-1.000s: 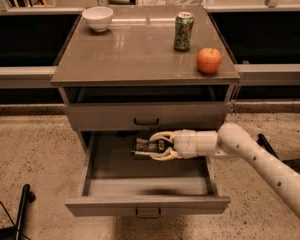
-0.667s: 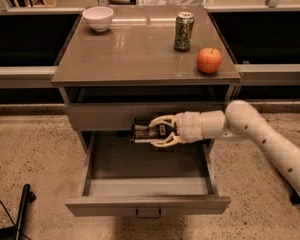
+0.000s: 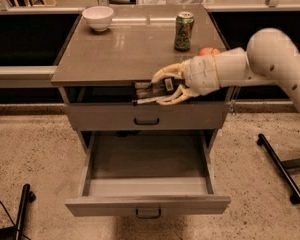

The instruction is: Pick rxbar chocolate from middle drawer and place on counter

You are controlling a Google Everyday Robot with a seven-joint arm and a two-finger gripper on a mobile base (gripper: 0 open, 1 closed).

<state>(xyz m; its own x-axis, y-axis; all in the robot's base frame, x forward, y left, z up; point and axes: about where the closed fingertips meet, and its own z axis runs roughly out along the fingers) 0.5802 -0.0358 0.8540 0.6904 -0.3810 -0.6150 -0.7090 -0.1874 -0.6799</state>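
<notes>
My gripper [image 3: 162, 87] is shut on the rxbar chocolate [image 3: 149, 93], a flat black wrapper with white print. It holds the bar in the air at the front edge of the counter [image 3: 115, 54], just above the closed upper drawer front. The middle drawer [image 3: 147, 184] stands pulled open below, and its inside shows nothing in it. My white arm reaches in from the right and crosses the counter's front right corner.
On the counter stand a white bowl [image 3: 98, 18] at the back left and a green drink can [image 3: 184, 31] at the back right. An orange-red apple [image 3: 209, 51] is partly hidden behind my arm. Black stand legs [image 3: 280, 169] lie on the floor to the right.
My gripper has lifted the bar out of the open drawer and up to the level of the counter's front edge. The view of the cabinet has not changed.
</notes>
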